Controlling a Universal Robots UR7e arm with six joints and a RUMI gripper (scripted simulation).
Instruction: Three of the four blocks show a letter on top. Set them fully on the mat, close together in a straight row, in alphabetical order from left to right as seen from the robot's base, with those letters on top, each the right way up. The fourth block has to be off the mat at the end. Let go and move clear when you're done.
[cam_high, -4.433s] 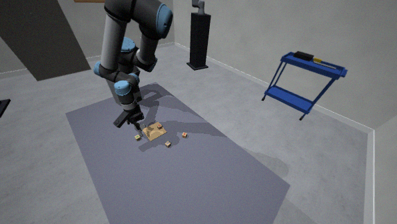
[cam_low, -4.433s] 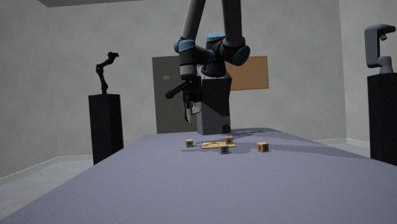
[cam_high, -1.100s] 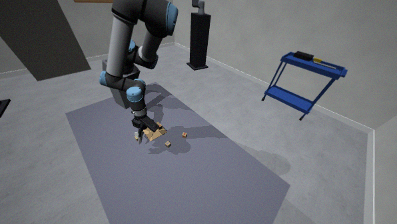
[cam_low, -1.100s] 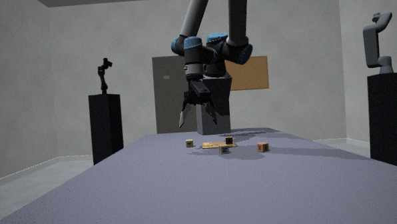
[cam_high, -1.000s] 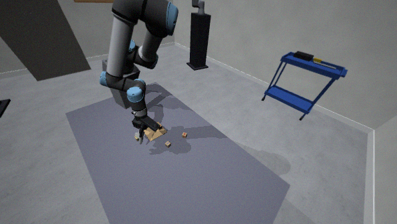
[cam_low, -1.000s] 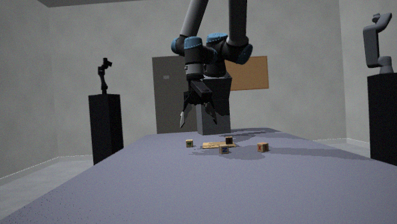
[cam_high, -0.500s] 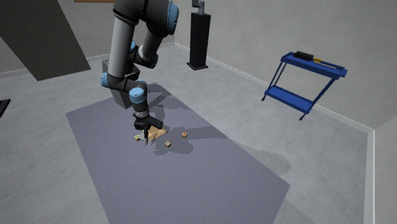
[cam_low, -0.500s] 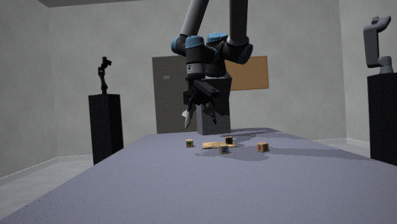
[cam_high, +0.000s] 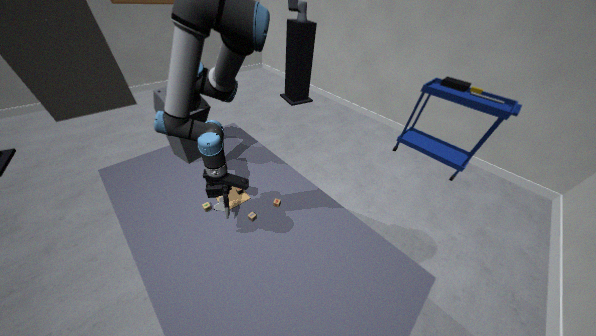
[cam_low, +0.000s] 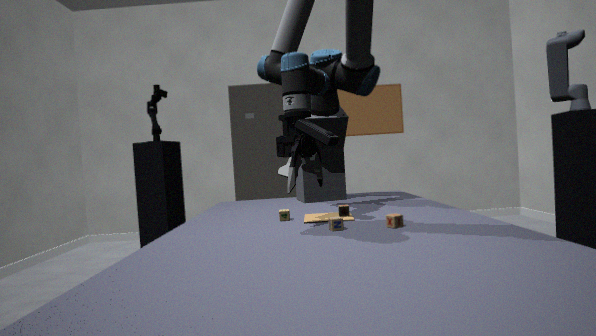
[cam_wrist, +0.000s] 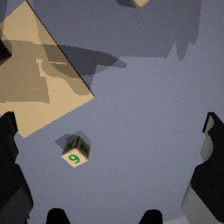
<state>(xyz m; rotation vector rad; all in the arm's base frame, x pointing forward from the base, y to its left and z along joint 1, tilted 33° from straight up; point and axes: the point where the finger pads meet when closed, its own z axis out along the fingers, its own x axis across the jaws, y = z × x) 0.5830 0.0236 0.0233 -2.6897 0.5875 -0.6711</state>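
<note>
One gripper (cam_high: 227, 212) (cam_low: 305, 187) (cam_wrist: 110, 113) — jaws wide apart, nothing between, above one green-marked block (cam_high: 206, 206) (cam_low: 284, 215) (cam_wrist: 76, 151) — off the mat (cam_high: 239, 201) (cam_low: 315, 218) (cam_wrist: 60, 102).

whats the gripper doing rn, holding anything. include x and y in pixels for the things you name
Pincer (cam_high: 231, 216) (cam_low: 305, 189) (cam_wrist: 110, 113): wide open, holding nothing, above the block with the green mark (cam_high: 206, 206) (cam_low: 284, 215) (cam_wrist: 75, 152).

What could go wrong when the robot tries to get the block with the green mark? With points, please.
The open gripper (cam_high: 227, 212) (cam_low: 305, 187) (cam_wrist: 110, 113) might knock the green-marked block (cam_high: 206, 206) (cam_low: 284, 215) (cam_wrist: 76, 151), which sits off-centre between the fingers in the wrist view. A finger could also bump the tan mat (cam_high: 241, 199) (cam_low: 315, 218) (cam_wrist: 47, 95) beside it.
</note>
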